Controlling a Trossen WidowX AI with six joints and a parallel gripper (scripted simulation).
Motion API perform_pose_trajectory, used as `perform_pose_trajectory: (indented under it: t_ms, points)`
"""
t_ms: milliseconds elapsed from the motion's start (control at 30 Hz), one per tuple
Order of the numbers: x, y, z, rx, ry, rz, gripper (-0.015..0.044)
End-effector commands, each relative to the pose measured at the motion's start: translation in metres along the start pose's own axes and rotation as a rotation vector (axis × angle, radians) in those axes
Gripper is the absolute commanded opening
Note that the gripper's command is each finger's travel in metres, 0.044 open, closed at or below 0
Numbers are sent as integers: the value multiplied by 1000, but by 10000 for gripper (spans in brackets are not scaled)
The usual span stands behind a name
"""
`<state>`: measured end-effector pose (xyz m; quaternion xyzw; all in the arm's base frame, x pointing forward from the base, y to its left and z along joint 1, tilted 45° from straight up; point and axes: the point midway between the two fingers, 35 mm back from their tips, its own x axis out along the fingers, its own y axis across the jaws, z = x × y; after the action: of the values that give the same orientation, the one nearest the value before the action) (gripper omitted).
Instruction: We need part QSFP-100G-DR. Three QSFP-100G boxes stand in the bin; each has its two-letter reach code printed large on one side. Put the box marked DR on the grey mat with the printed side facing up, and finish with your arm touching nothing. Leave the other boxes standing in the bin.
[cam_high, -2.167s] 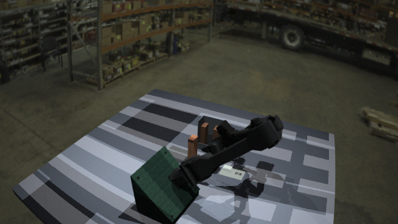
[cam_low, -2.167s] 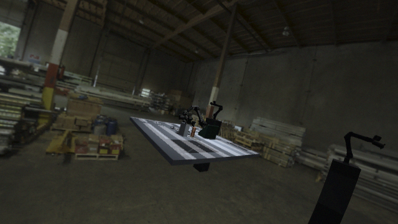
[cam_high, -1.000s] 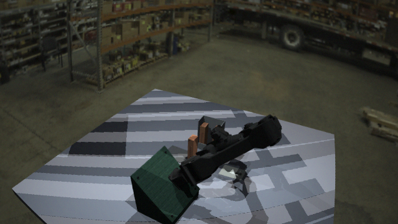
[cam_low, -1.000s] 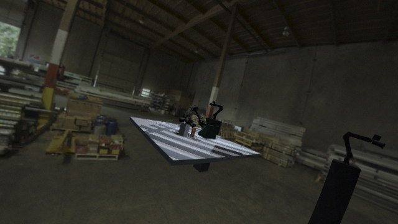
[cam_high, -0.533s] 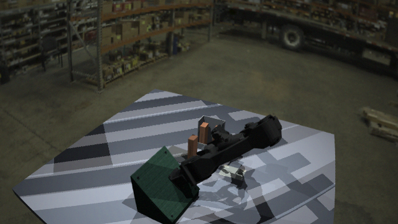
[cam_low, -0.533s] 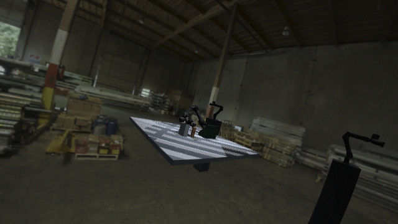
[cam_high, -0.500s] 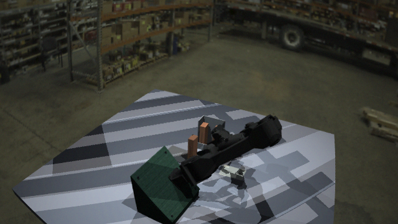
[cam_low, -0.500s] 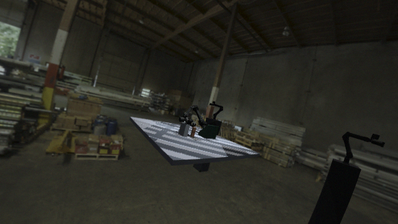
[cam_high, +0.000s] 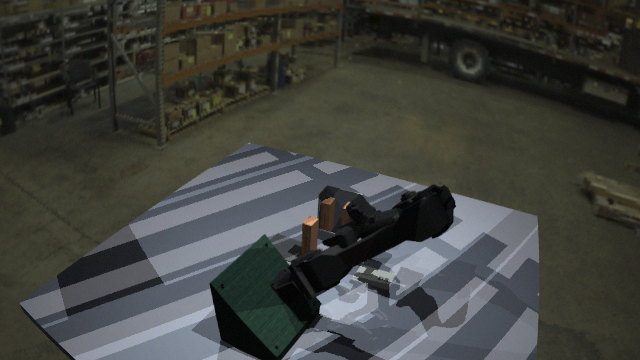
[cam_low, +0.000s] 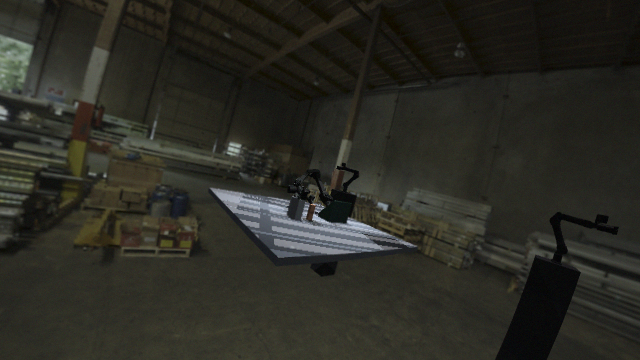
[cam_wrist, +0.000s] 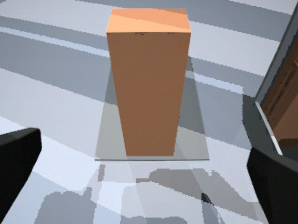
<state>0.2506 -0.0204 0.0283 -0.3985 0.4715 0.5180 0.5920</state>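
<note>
Hovering with gripper (cam_high: 332, 241) (cam_low: 303, 195) (cam_wrist: 147, 148) spread and empty, near an upright box (cam_high: 310, 236) (cam_low: 310, 212) (cam_wrist: 149, 95) outside the bin (cam_high: 327, 191) (cam_low: 295, 209) (cam_wrist: 250, 117), apparently on a grey patch (cam_wrist: 107, 145)

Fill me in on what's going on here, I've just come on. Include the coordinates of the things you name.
The arm's open gripper (cam_wrist: 147, 148) hovers by one orange box (cam_high: 309, 235) (cam_low: 310, 212) (cam_wrist: 148, 95), which stands upright on a small mat (cam_wrist: 197, 145), outside the bin (cam_low: 295, 209) (cam_wrist: 275, 55). Nothing is between the fingers. Two more boxes show at the bin. No code can be read on the box's visible faces, so I cannot tell whether it is DR. It still needs laying down, printed side up.
</note>
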Motion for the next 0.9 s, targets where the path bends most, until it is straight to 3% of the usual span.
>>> perform_pose_trajectory:
  t_ms: [0,867]
  points:
    - [-6,0,2,1,2,-3,440]
    - [-35,3,26,-1,2,-3,440]
